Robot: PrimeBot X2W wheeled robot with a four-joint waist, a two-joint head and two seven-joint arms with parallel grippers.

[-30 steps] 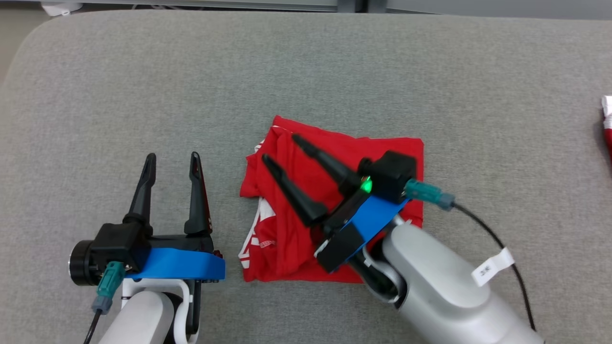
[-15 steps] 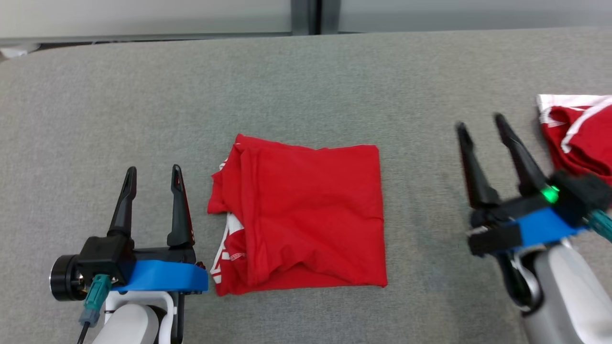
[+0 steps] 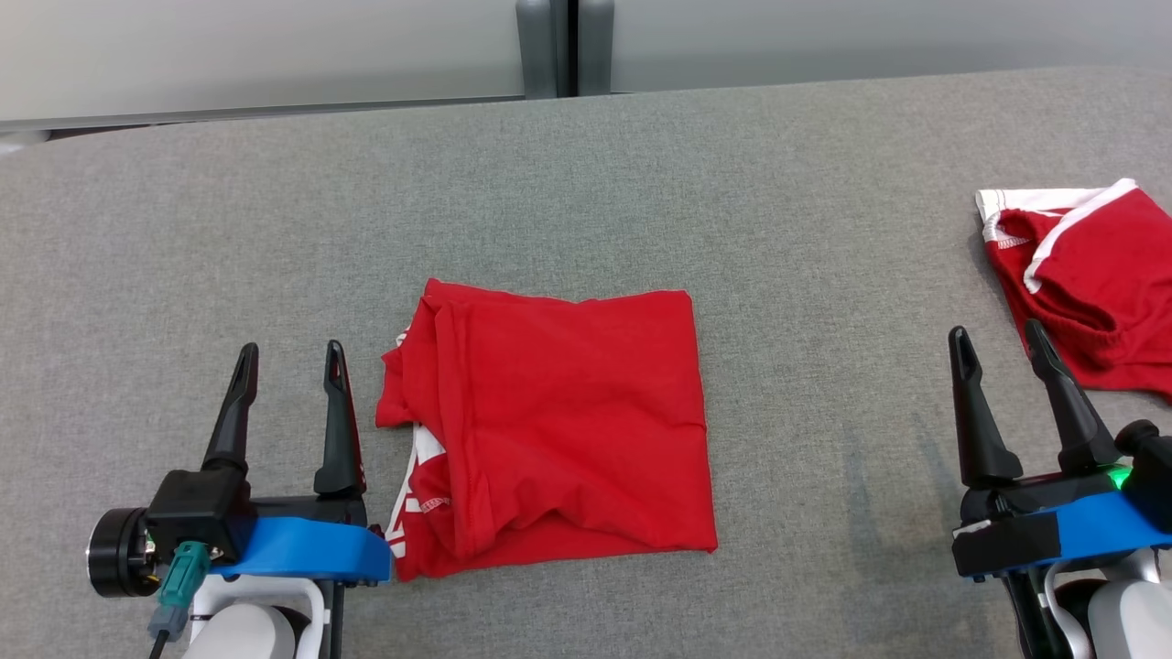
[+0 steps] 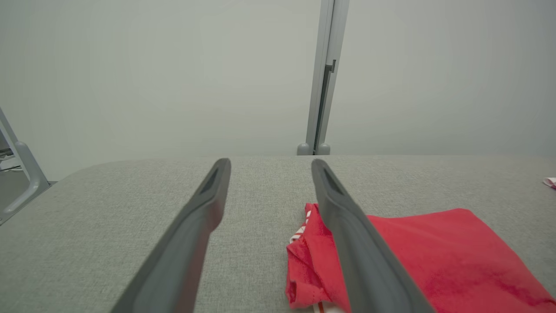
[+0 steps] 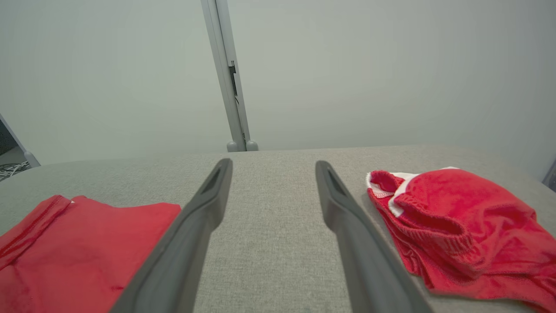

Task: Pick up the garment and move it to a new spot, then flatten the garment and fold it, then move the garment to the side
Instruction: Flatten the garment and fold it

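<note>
Where it lies folded into a rough rectangle, the garment (image 3: 558, 421) sits flat on the grey fabric-covered bench (image 3: 641, 183), slightly left of centre in the head view. Red cloth. White trim shows along its left edge, where the layers bunch a little. Its right and far edges run straight.

Left tool (image 3: 291, 348): stands just beside that bunched left edge, fingers pointing away from the robot, spread wide, nothing between them. In the left wrist view the finger nearer the garment overlaps the cloth's corner; cannot tell whether it touches.

Right tool (image 3: 996, 331): at the lower right of the head view, well apart from the garment. Its jaws are likewise spread wide and empty, with bare bench between the fingers.

A second red garment (image 3: 1090, 275) with white trim lies crumpled and unfolded near the right end of the bench, just beyond the right tool's outer finger.

Behind the bench is a pale wall panel (image 3: 275, 46) with a grey vertical post (image 3: 547, 46).
</note>
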